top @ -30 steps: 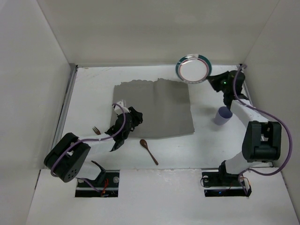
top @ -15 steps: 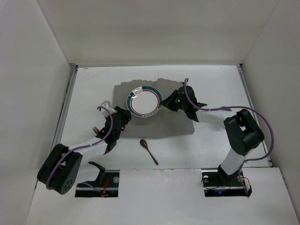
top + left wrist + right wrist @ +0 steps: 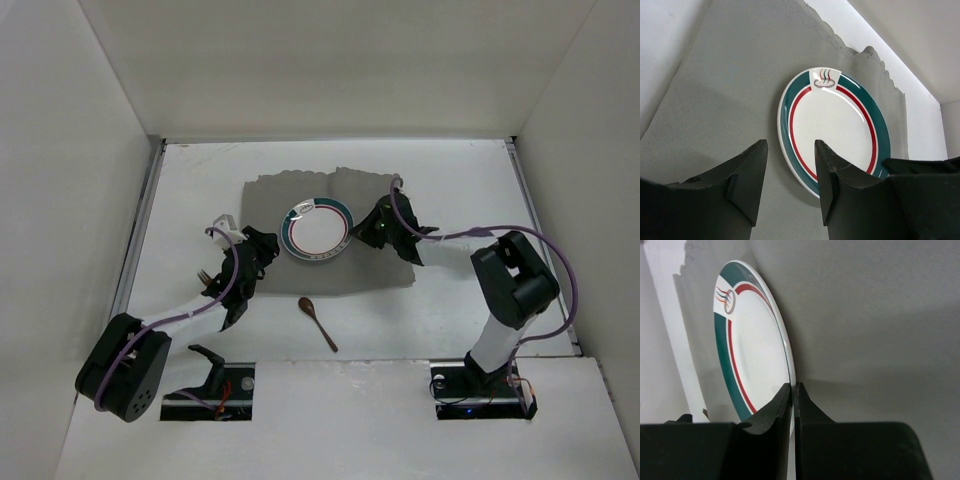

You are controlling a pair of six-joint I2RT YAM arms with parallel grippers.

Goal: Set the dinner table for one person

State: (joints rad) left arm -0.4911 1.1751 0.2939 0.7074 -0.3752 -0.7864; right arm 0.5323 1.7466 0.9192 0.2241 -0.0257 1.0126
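Observation:
A white plate [image 3: 318, 232] with a teal and red rim lies over the middle of the grey placemat [image 3: 378, 200] on the white dinner table [image 3: 460, 180]. My right gripper [image 3: 363, 232] is shut on the plate's right rim. In the right wrist view the rim [image 3: 788, 360] runs down between the shut fingers [image 3: 793, 387], and the plate [image 3: 747, 355] tilts a little over the placemat [image 3: 875, 315]. My left gripper [image 3: 267, 244] stands open just left of the plate with nothing in it. In its own view, the gripper [image 3: 790, 150] hovers over the placemat [image 3: 715, 100], short of the plate [image 3: 837, 125].
A brown wooden spoon [image 3: 318, 322] lies on the table in front of the placemat. A fork [image 3: 205, 274] shows partly under the left arm, left of the placemat. White walls close in the table on three sides.
The right gripper has carried the plate from the back right corner down onto the middle of the placemat. The left gripper has drawn back left to the placemat's edge.

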